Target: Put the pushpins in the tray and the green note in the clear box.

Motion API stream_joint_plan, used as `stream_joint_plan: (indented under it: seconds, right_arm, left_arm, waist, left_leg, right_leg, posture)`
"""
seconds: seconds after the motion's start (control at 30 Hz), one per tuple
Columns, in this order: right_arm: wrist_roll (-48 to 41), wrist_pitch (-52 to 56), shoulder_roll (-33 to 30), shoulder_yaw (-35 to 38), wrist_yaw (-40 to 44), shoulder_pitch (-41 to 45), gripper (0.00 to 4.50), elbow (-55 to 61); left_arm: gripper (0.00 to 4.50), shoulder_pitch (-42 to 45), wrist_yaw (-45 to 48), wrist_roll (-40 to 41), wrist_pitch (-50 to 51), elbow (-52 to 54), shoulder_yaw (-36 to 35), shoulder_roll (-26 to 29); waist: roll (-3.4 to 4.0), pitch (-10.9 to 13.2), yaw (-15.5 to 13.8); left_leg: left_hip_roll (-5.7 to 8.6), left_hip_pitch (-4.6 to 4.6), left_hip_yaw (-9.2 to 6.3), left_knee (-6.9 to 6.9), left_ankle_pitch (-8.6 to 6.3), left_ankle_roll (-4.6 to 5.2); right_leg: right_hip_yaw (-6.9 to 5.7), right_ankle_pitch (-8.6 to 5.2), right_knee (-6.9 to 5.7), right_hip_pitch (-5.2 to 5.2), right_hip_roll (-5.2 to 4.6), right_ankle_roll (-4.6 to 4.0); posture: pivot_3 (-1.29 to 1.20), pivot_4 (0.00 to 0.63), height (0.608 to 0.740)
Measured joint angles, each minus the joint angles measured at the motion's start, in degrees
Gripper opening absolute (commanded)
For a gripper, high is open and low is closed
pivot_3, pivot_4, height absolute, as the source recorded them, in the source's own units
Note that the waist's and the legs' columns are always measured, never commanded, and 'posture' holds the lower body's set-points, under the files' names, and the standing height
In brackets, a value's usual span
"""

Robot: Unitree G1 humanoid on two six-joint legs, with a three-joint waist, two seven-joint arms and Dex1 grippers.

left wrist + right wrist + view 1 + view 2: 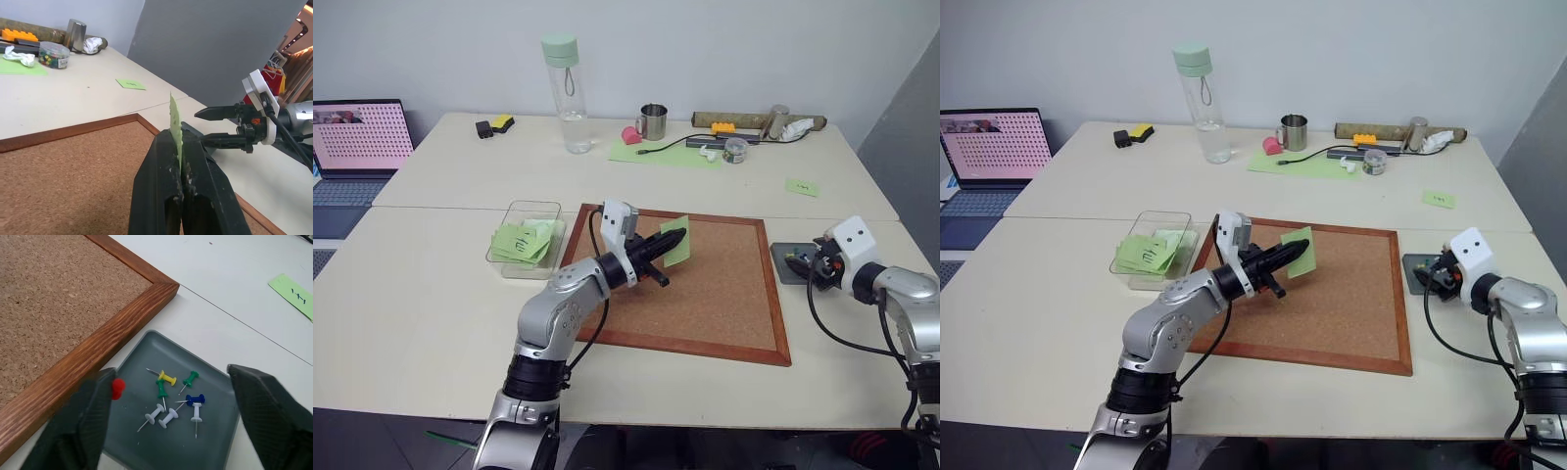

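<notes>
My left gripper [674, 238] is shut on the green note [678, 255] and holds it upright a little above the cork board [705, 294]. In the left wrist view the note [174, 120] stands edge-on between the closed fingers. The clear box [524, 240] lies left of the board with several green slips inside. At the board's right edge my right gripper [172, 374] hangs open over the dark grey tray [142, 362]. Several pushpins [176, 401] lie in the tray: yellow, green, blue and white. A red pushpin [117, 387] sits right at one fingertip of the right gripper.
At the back of the table stand a water bottle [570, 93], a metal cup [653, 121], a large green sheet [666, 152] and a small jar of pins [735, 149]. Another green slip [802, 186] lies far right. A laptop [357, 147] is at the far left.
</notes>
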State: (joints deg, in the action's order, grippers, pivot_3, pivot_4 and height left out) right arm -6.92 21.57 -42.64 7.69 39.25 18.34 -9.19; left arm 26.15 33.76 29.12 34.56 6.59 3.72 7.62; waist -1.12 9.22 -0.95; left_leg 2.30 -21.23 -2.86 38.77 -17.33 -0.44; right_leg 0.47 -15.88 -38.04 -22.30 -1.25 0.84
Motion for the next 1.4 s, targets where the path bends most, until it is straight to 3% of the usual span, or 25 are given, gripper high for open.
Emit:
stream_joint_plan:
  seconds: [0.37,0.93,1.4]
  right_arm:
    - [5.7,-6.4,-0.3,-1.4,-3.2,-0.8,4.48,-2.5]
    - [5.6,-7.2,-2.7,-2.0,0.3,-3.9,4.48,-0.2]
    - [1.4,-4.8,-2.7,0.6,0.9,1.0,4.48,-0.8]
  left_arm:
    - [0.00,-0.7,-0.6,0.0,-0.3,0.0,-0.3,0.5]
    - [0.00,-1.1,-0.9,0.0,-0.3,0.3,-0.4,1.0]
    - [0.00,-1.0,-1.7,0.0,-0.3,0.3,-1.1,1.0]
  waist:
    - [0.00,0.0,0.0]
    - [0.00,0.0,0.0]
    - [0.00,0.0,-0.1]
  left_leg:
    - [0.00,0.01,0.01,0.00,0.01,-0.02]
    - [0.00,0.02,0.00,0.00,0.01,-0.01]
    - [0.00,0.01,0.00,0.01,0.01,-0.01]
  right_leg:
    - [0.01,0.00,-0.01,0.00,0.00,0.00]
    - [0.00,0.00,-0.01,0.01,0.00,0.00]
    - [0.00,0.00,0.00,0.01,0.00,0.00]
  posture:
    - [0.00,0.150,0.740]
    - [0.00,0.150,0.740]
    - [0.00,0.150,0.740]
